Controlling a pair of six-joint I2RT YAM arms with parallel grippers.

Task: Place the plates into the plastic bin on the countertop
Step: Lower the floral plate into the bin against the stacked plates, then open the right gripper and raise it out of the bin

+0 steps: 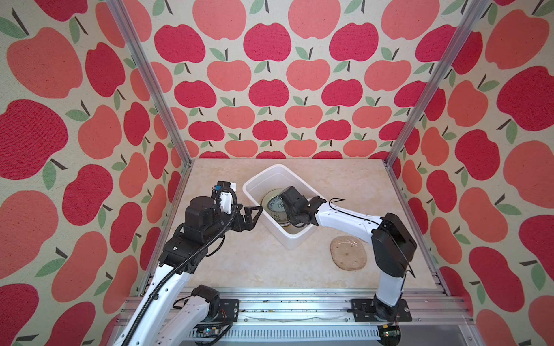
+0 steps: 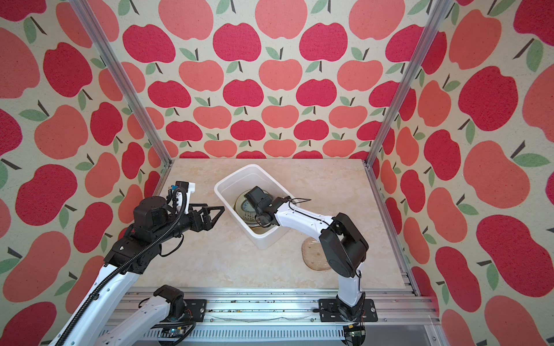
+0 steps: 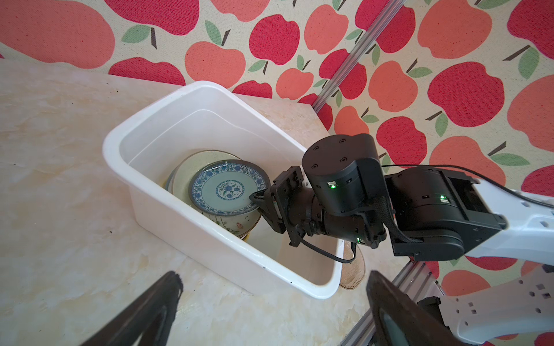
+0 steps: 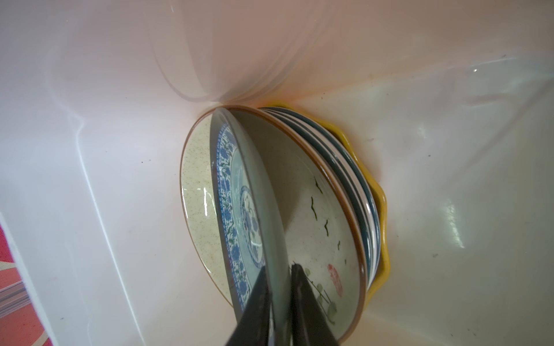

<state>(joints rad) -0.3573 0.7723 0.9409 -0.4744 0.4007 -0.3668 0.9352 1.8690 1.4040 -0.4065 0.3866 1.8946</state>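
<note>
In both top views the plastic bin (image 1: 292, 241) (image 2: 263, 241) stands askew near the middle of the table (image 1: 239, 263), its long side running from 11 to 5 o'clock. Inside it lies a stack of plates. From the bottom up these are a yellow scalloped plate (image 4: 380, 209), some dark-rimmed plates (image 4: 359, 191) (how many cannot be told) and a speckled cream plate (image 4: 314, 215) with a brown edge.

The blue-patterned plate (image 3: 229, 187) (image 4: 236, 209) is on top, tilted. Its far edge meets the cream plate and its near edge is lifted clear of it.

The right arm reaches into the bin from 4 o'clock. The right pincer (image 3: 254, 199) (image 4: 278, 266) is clenched on the lifted rim of the blue-patterned plate, with one finger over the patterned face and one finger (image 4: 302, 299) under it. The right wrist view shows a sliver of rim between the fingers.

The left pincer (image 1: 254, 215) (image 2: 215, 214) hovers outside the bin at its 9 o'clock side, just beside the wall. It is released, with its jaws spread wide and nothing between them.

One clear glass plate (image 1: 349, 253) (image 2: 314, 254) lies flat on the table at 4 o'clock from the bin, near it but apart. In a top view the right arm's elbow partly covers it.
</note>
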